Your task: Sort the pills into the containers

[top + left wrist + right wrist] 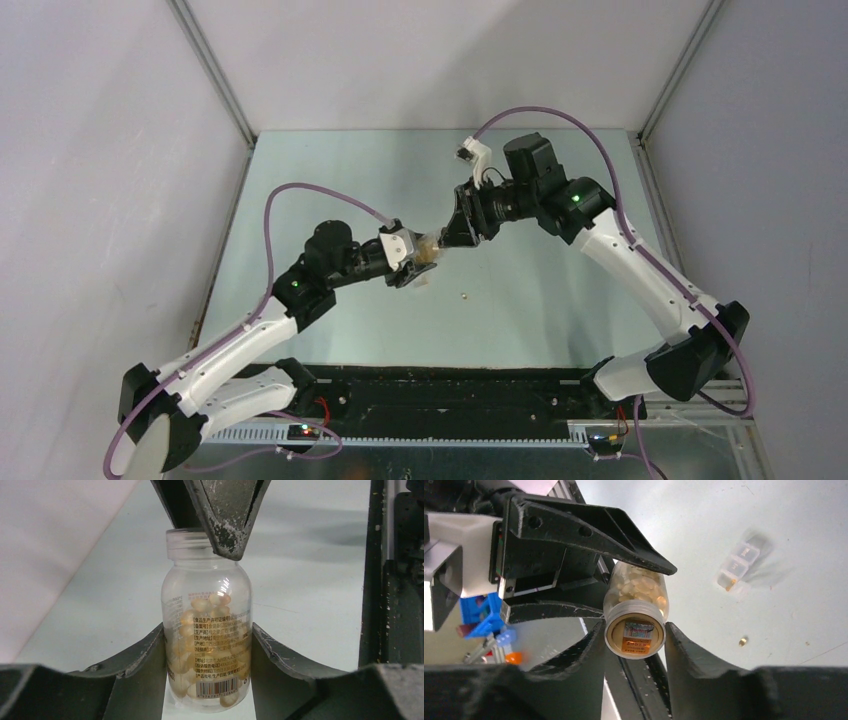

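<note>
A small clear bottle (207,600) full of orange-tan pills is held above the table, lying roughly level. My left gripper (207,635) is shut on its body. My right gripper (634,630) meets it from the other end, with both fingers pressed against the bottle's white cap (635,636). From above, the two grippers (420,256) (453,234) face each other with the bottle (433,250) between them. One loose pill (742,641) (463,295) lies on the table. The white translucent pill box (739,566) sits on the table beyond it, blurred.
The pale table surface (560,300) is walled by grey panels left, right and behind. A black rail (450,385) with the arm bases runs along the near edge.
</note>
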Available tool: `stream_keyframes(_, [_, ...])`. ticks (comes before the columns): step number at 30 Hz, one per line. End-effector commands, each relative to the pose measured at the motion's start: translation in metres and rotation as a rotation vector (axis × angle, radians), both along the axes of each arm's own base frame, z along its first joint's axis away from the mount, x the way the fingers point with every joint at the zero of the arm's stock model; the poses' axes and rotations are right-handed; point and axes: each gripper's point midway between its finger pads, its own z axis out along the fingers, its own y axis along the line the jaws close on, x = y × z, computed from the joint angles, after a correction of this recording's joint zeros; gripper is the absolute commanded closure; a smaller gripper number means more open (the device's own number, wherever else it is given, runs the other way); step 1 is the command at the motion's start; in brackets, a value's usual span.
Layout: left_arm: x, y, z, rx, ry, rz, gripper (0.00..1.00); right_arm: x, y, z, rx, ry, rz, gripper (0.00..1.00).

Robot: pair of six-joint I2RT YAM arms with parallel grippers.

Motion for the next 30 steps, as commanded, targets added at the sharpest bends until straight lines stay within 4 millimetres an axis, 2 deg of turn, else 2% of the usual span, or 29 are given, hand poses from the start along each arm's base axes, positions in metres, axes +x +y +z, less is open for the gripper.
stream_keyframes(1, [0.002,-0.004,0.034,-0.078,-0.100,-0.006,1.00,0.013,0.020,0.029,0.115,0.092,-0.140,0.64])
stream_keyframes(5, [0.010,0.000,0.037,-0.089,-0.120,0.041,1.00,0.023,0.024,0.025,0.130,0.287,-0.383,0.68])
stream_keyframes(6, [0.012,0.001,0.037,-0.089,-0.124,0.054,1.00,0.030,0.021,0.023,0.129,0.309,-0.457,0.72])
stream_keyframes(7, [0.013,0.001,0.037,-0.092,-0.129,0.062,1.00,0.029,0.022,0.020,0.136,0.390,-0.529,0.72])
stream_keyframes(8, [0.015,0.003,0.036,-0.091,-0.131,0.075,1.00,0.036,0.017,0.019,0.141,0.392,-0.607,0.70])
stream_keyframes(9, [0.016,0.003,0.034,-0.086,-0.133,0.079,1.00,0.034,0.018,0.021,0.162,0.427,-0.647,0.55])
stream_keyframes(10, [0.018,0.004,0.033,-0.081,-0.130,0.088,1.00,0.039,0.015,0.021,0.175,0.428,-0.703,0.45])
stream_keyframes(11, [0.019,0.004,0.031,-0.075,-0.129,0.093,1.00,0.037,0.014,0.026,0.191,0.415,-0.709,0.24])
stream_keyframes(13, [0.020,0.005,0.027,-0.066,-0.123,0.099,1.00,0.035,0.010,0.039,0.226,0.346,-0.690,0.03])
stream_keyframes(17, [0.019,0.005,0.021,-0.060,-0.107,0.100,1.00,0.030,-0.002,0.058,0.259,0.202,-0.531,0.01])
stream_keyframes(18, [0.018,0.004,0.021,-0.063,-0.106,0.094,1.00,0.038,-0.010,0.057,0.261,0.148,-0.502,0.01])
stream_keyframes(19, [0.018,0.004,0.022,-0.065,-0.105,0.088,1.00,0.027,-0.009,0.061,0.273,0.142,-0.415,0.01])
stream_keyframes(20, [0.017,0.003,0.022,-0.065,-0.103,0.084,1.00,0.031,-0.017,0.058,0.254,0.082,-0.377,0.03])
stream_keyframes(21, [0.015,0.002,0.022,-0.067,-0.101,0.072,1.00,0.021,-0.016,0.059,0.252,0.069,-0.296,0.03])
stream_keyframes(25, [0.005,-0.002,0.021,-0.054,-0.074,0.012,1.00,0.005,-0.026,0.039,0.144,-0.142,-0.056,0.08])
stream_keyframes(30, [-0.006,-0.008,0.020,-0.014,-0.047,-0.068,1.00,-0.009,-0.026,0.028,0.093,-0.204,0.091,0.09])
